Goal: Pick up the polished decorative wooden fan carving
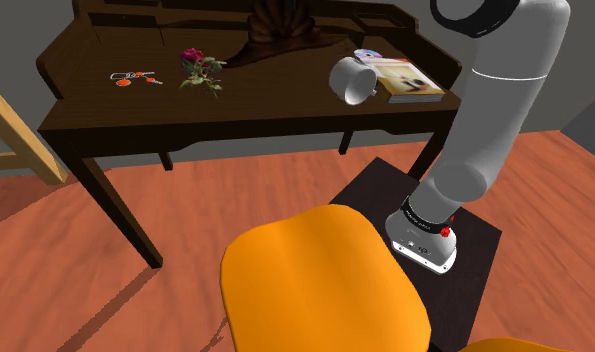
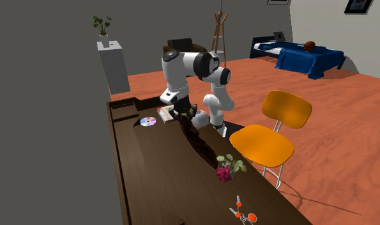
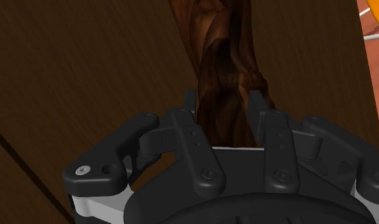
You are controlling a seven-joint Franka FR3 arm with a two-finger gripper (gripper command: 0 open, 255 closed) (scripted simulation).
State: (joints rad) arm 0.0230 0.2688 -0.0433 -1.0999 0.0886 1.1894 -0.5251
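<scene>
Fingers of the gripper (image 3: 226, 105) are seen clamped on the dark wooden fan carving (image 3: 216, 38), which lies toward the back of the surface (image 1: 135, 110). In the shoulder view, a white mug (image 1: 353, 80), a book (image 1: 413, 80) and a disc (image 1: 365, 55) are placed at its four o'clock, and a rose (image 1: 198, 68) at eight.

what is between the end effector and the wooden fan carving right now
Nothing visible stands in the way. The end effector is at the fan carving, and the dark wood fills the gap between its two fingers. The white mug and the rose lie off to either side on the desk.
</scene>
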